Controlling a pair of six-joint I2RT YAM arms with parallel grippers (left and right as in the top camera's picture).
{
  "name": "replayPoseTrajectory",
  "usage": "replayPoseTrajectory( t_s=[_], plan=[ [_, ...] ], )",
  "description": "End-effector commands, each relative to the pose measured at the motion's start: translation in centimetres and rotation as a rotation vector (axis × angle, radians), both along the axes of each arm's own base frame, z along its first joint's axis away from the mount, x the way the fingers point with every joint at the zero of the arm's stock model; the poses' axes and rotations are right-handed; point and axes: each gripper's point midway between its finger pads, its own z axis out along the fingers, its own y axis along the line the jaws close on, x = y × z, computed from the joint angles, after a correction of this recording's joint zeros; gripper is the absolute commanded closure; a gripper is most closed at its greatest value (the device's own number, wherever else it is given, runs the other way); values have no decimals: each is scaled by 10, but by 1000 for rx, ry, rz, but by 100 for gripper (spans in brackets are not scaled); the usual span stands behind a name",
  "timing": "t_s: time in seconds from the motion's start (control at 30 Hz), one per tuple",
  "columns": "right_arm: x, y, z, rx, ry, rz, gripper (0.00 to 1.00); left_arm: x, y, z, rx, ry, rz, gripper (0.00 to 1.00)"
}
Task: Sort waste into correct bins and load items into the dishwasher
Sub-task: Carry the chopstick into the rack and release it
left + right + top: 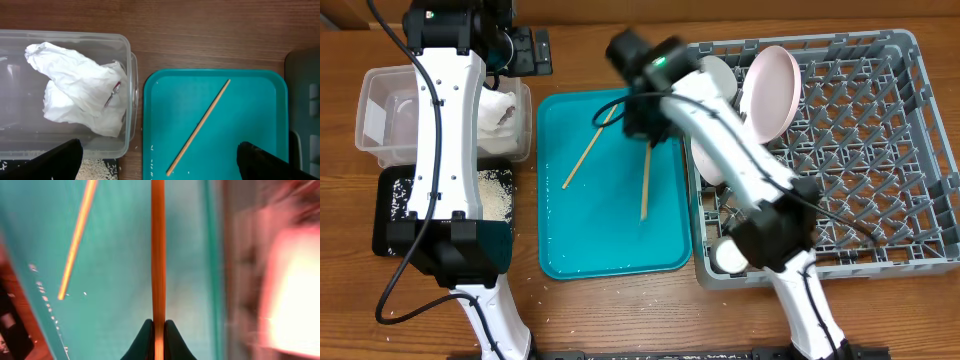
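Light: bright, even, from above; soft shadows on the table.
Overhead: right arm was smeared at its upper end.
Left wrist: sharp.
Right wrist: chopstick soft; right side blurred, glaring pink-white.

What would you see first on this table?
The bright teal serving tray in the middle jumps out, with the right gripper pinching one thin wooden chopstick over it while a second chopstick lies beside. To its right stands a grey lattice dish rack holding a round pale pink plate. To its left, a crumpled white napkin lies in a clear plastic tub.
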Motion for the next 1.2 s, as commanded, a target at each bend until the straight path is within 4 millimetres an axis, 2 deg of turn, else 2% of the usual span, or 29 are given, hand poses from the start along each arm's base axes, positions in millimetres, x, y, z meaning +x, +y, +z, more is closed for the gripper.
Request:
replayPoseTrajectory(
  t_s=[0.0, 0.13, 0.3, 0.4, 0.5, 0.6, 0.77, 0.97, 1.17],
  plan=[
    [20, -75, 95, -141, -276, 28, 96, -2, 1, 22, 8, -56, 6, 0],
    [29, -115, 116, -205, -324, 63, 96, -2, 1, 22, 8, -56, 6, 0],
    [44, -174, 118, -242, -311, -43, 96, -2, 1, 22, 8, -55, 6, 0],
    [49, -213, 107, -231, -264, -167, 96, -2, 1, 22, 8, -56, 6, 0],
    [46, -234, 88, -171, -184, -232, 96, -2, 1, 22, 8, -55, 6, 0],
    [35, -257, 55, -161, -54, -280, 96, -2, 1, 22, 8, -55, 6, 0],
    [17, -265, 19, -189, 80, -298, 96, -2, 1, 22, 8, -55, 7, 0],
    [1, -258, -8, -173, 181, -302, 94, -2, 1, 22, 8, -55, 6, 0],
    [-4, -257, -11, -171, 208, -300, 65, -2, 1, 22, 8, -56, 6, 0]
  ],
)
